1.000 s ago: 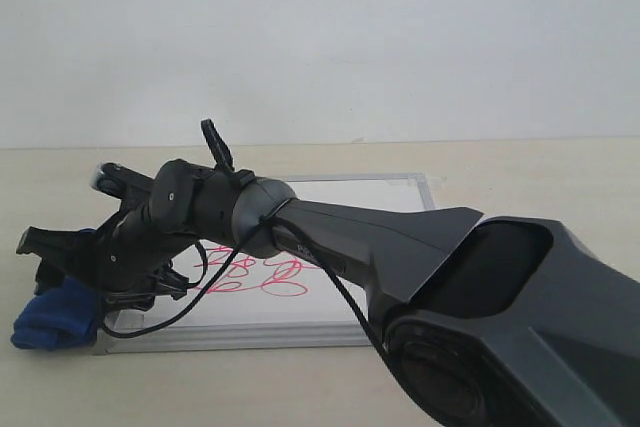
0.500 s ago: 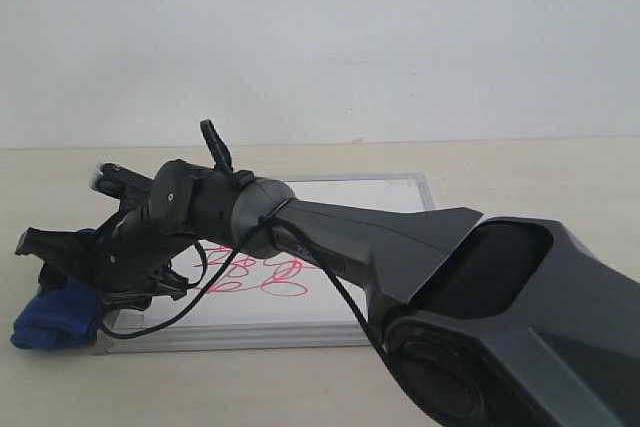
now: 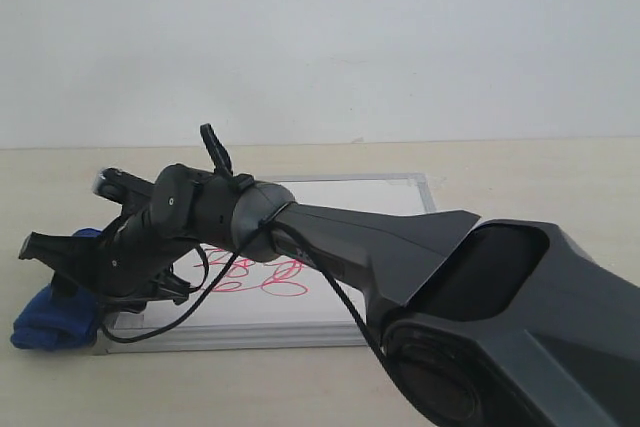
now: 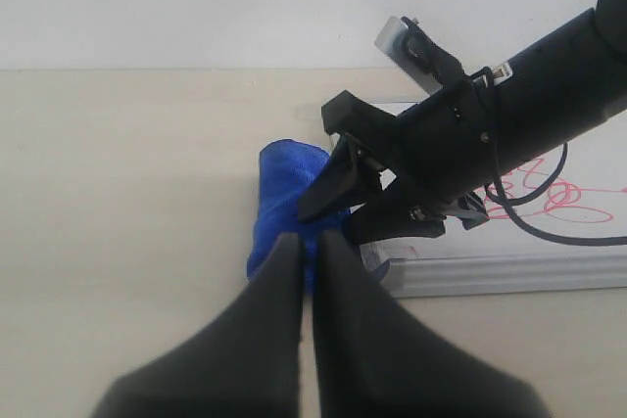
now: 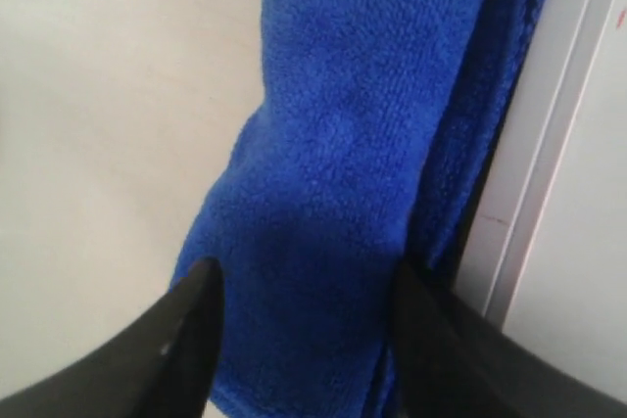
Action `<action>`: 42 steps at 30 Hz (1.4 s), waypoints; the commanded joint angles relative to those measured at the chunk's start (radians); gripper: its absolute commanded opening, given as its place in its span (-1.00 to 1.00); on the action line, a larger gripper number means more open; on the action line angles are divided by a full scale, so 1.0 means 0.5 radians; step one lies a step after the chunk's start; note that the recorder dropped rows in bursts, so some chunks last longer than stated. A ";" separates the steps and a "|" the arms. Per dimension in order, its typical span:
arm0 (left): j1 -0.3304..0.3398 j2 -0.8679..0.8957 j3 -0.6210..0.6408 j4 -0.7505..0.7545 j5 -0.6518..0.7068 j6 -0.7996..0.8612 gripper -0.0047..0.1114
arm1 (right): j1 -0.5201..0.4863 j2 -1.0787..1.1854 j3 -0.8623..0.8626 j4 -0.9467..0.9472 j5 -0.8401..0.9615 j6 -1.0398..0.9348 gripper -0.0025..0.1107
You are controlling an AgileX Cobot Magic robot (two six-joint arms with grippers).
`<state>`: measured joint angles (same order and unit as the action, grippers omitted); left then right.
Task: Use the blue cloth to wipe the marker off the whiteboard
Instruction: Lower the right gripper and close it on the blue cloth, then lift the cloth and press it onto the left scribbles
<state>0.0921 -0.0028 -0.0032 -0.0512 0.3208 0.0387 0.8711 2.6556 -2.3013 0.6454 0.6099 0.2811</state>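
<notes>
Pale wall backs a beige counter (image 3: pixel 520 162), where the whiteboard (image 3: pixel 370 190) lies flat, its far side toward the counter's back edge. The red marker (image 3: pixel 275 282) scribble sits on the board's nearer half, unwiped. The blue cloth (image 3: pixel 45 319) lies on the bare counter toward the left edge, just beside the board's left frame. Its long axis runs front to back along that frame.

The right arm (image 3: pixel 380 237) reaches across the board from the counter's right side. The right fingers (image 5: pixel 186 349) are half open, closing, and straddle the cloth across its short width, one on the counter side and one on the frame side. I cannot tell whether they already press the fabric. A straight squeeze should gather the bundle, I judge, though the frame-side finger may catch on the board's rim.

The left fingers (image 4: pixel 265 310) are drawn narrow, almost meeting, with nothing between them. They point at the cloth's near end from the front-left but hang apart from it. The right arm is the better placed.
</notes>
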 commanded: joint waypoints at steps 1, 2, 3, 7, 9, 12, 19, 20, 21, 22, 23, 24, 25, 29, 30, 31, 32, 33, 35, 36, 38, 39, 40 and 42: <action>-0.016 0.006 0.006 -0.023 -0.013 0.009 -0.85 | -0.002 0.058 -0.008 0.028 0.038 -0.002 -0.13; -0.016 0.006 0.006 -0.023 -0.013 0.009 -0.85 | -0.002 0.058 -0.008 0.028 0.048 0.011 -0.13; -0.016 0.006 0.006 -0.023 -0.013 0.009 -0.85 | -0.002 0.067 -0.008 0.028 0.047 0.015 -0.13; -0.016 0.006 0.006 -0.023 -0.013 0.009 -0.85 | -0.002 0.075 -0.008 0.028 0.047 0.049 -0.49; -0.016 0.006 0.006 -0.023 -0.013 0.009 -0.85 | -0.002 0.076 -0.008 0.028 0.047 0.049 -0.70; -0.016 0.006 0.006 -0.023 -0.013 0.009 -0.85 | -0.002 0.076 -0.008 0.028 0.047 0.049 -0.95; -0.016 0.006 0.006 -0.023 -0.013 0.009 -0.85 | -0.002 0.022 -0.019 0.036 0.033 -0.125 -0.96; -0.016 0.006 0.006 -0.023 -0.013 0.009 -0.85 | -0.002 0.009 -0.038 0.032 0.033 -0.168 -0.96; -0.016 0.006 0.006 -0.023 -0.013 0.009 -0.85 | -0.002 -0.008 -0.066 0.029 0.026 -0.212 -0.96; -0.016 0.006 0.006 -0.023 -0.013 0.009 -0.85 | -0.002 -0.022 -0.100 0.010 0.016 -0.218 -0.96; -0.016 0.006 0.006 -0.023 -0.013 0.009 -0.85 | -0.002 -0.036 -0.129 -0.008 0.011 -0.218 -0.96; -0.016 0.006 0.006 -0.023 -0.013 0.009 -0.85 | -0.002 -0.047 -0.168 -0.032 0.011 -0.222 -0.96; -0.016 0.006 0.006 -0.023 -0.013 0.009 -0.85 | -0.002 -0.067 -0.202 -0.066 0.015 -0.222 -0.96; -0.016 0.006 0.006 -0.023 -0.013 0.009 -0.85 | -0.014 -0.151 -0.270 -0.241 0.059 -0.222 -0.96; -0.016 0.006 0.006 -0.023 -0.013 0.009 -0.85 | -0.014 -0.171 -0.289 -0.313 0.085 -0.218 -0.96; -0.016 0.006 0.006 -0.023 -0.013 0.009 -0.85 | -0.019 -0.195 -0.302 -0.380 0.114 -0.214 -0.96; -0.016 0.006 0.006 -0.023 -0.013 0.009 -0.85 | -0.025 -0.213 -0.310 -0.426 0.161 -0.214 -0.96; -0.016 0.006 0.006 -0.023 -0.013 0.009 -0.85 | -0.041 -0.236 -0.310 -0.461 0.213 -0.208 -0.96; -0.016 0.006 0.006 -0.023 -0.013 0.009 -0.85 | -0.071 -0.271 -0.306 -0.532 0.355 -0.181 -0.96; -0.016 0.006 0.006 -0.023 -0.013 0.009 -0.85 | -0.085 -0.283 -0.306 -0.566 0.431 -0.177 -0.96; -0.016 0.006 0.006 -0.023 -0.013 0.009 -0.85 | -0.120 -0.297 -0.306 -0.612 0.565 -0.177 -0.96; -0.016 0.006 0.006 -0.023 -0.013 0.009 -0.85 | -0.140 -0.303 -0.306 -0.644 0.637 -0.177 -0.96; -0.016 0.006 0.006 -0.023 -0.013 0.009 -0.85 | -0.157 -0.306 -0.306 -0.687 0.694 -0.177 -0.96; -0.016 0.006 0.006 -0.023 -0.013 0.009 -0.85 | -0.184 -0.311 -0.306 -0.793 0.832 -0.177 -0.96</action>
<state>0.0921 -0.0028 -0.0032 -0.0512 0.3208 0.0387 0.8007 2.5192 -2.4496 0.3197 0.9451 0.1937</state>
